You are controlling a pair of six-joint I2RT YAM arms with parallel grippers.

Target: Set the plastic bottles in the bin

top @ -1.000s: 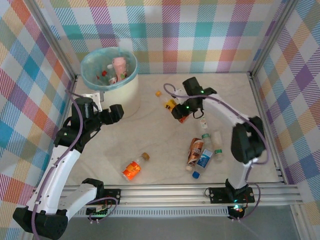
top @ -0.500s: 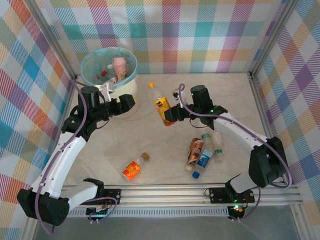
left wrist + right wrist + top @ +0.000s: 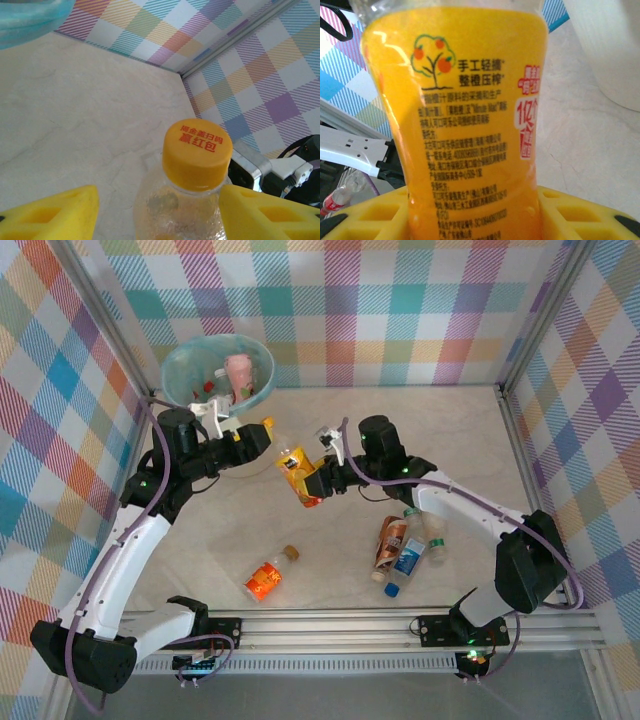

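Teal-lined bin (image 3: 167, 377), one; held bottle (image 3: 296, 476), one.

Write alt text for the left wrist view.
An orange-capped clear bottle sits between the two yellow fingers of the left gripper, which stands open around it. Behind are a pale marbled table, plaid walls and the bin's teal-lined rim at top left.

Right wrist view: the orange bottle (image 3: 470, 125) is cut off at the top and bottom edges, with cap and base hidden. Left wrist view: its body is cropped below the neck; the bin (image 3: 25, 15) is cropped to a rim fragment.
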